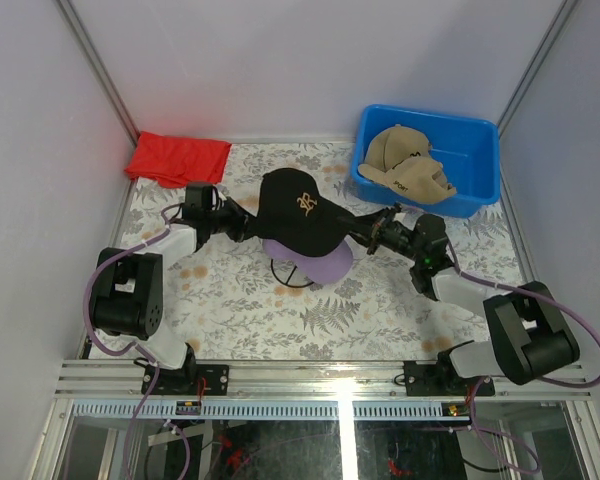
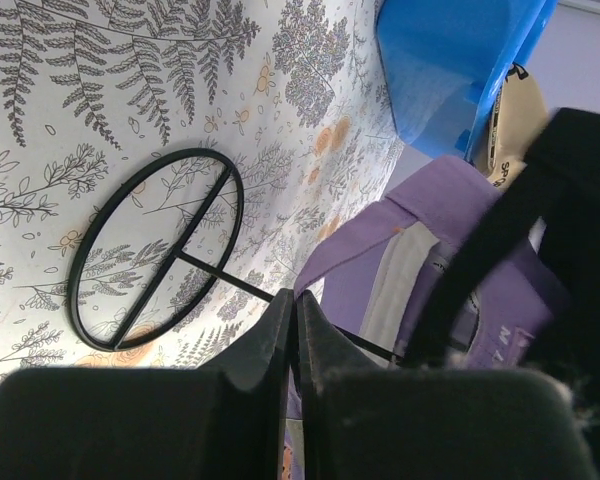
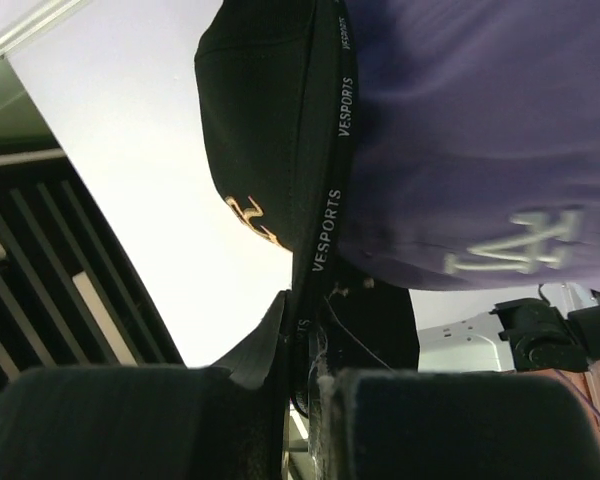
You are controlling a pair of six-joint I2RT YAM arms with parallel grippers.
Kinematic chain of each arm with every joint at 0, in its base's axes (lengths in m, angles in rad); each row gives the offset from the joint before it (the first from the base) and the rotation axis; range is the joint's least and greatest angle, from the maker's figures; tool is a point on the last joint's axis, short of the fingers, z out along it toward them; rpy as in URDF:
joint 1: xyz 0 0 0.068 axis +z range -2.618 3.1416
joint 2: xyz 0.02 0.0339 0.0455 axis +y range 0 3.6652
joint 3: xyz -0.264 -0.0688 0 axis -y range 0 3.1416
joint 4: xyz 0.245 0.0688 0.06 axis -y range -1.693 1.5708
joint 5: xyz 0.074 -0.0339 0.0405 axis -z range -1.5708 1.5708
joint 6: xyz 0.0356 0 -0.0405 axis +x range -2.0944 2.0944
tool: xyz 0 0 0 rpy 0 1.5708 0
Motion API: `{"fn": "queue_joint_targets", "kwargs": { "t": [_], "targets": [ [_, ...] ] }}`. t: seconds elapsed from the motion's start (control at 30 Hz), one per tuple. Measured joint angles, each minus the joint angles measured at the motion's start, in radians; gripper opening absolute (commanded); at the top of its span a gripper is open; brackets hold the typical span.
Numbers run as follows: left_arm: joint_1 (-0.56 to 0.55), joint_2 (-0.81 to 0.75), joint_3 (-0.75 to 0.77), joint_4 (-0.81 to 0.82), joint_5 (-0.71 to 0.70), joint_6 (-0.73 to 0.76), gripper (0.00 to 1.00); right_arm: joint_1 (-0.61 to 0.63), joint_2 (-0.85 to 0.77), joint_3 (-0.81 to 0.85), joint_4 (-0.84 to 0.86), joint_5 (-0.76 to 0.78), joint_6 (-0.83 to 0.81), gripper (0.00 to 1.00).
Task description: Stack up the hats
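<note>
White enclosure walls surround a bench (image 1: 380, 300) covered in a fern-printed cloth. At its back right corner a blue plastic bin (image 1: 477, 150) holds two tan fabric baseball caps (image 1: 408, 165), one overlapping the other. A flat red folded cloth (image 1: 178, 158) lies at the back left corner. At the centre, a black fabric baseball cap (image 1: 298, 212) with a gold logo is held over a lavender-purple fabric baseball cap (image 1: 325, 265), the latter raised on a black wire-frame stand (image 2: 177, 254). The left end effector (image 2: 296, 300) is pressed closed at the caps' left edge; whether fabric is pinched cannot be told. The right end effector (image 3: 298, 300) is clamped on the black cap's lettered inner band.
</note>
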Motion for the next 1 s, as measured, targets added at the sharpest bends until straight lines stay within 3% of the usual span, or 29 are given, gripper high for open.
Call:
{"fn": "queue_joint_targets", "kwargs": {
  "t": [0.27, 0.6, 1.0],
  "targets": [
    [0.000, 0.000, -0.019, 0.011, 0.003, 0.000, 0.00, -0.122, -0.134, -0.070, -0.179, -0.084, -0.091, 0.00],
    [0.000, 0.000, -0.050, 0.033, 0.005, 0.002, 0.00, -0.156, -0.155, -0.036, -0.424, -0.169, -0.308, 0.00],
    [0.003, 0.000, -0.080, 0.045, 0.026, 0.013, 0.02, -0.232, -0.089, 0.005, -0.414, -0.273, -0.351, 0.00]
  ]
}}
